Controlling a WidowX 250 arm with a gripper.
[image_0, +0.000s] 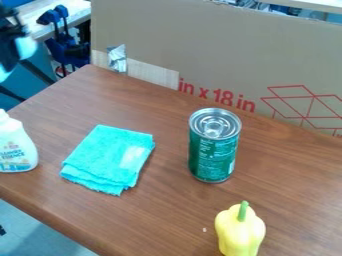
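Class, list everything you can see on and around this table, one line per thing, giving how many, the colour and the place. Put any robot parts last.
bottle: 1, white with label, table's left
cloth: 1, turquoise, folded, between bottle and can
can: 1, green with silver top, upright, right of cloth
pepper: 1, yellow, green stem, near edge of view
table: 1, brown, centre
cardboard: 1, tan, red print, behind table
shiny patch: 1, silver, on cardboard's left
blue objects: count unclear, upper left background
robot arm part, probably: 1, dark, upper left edge
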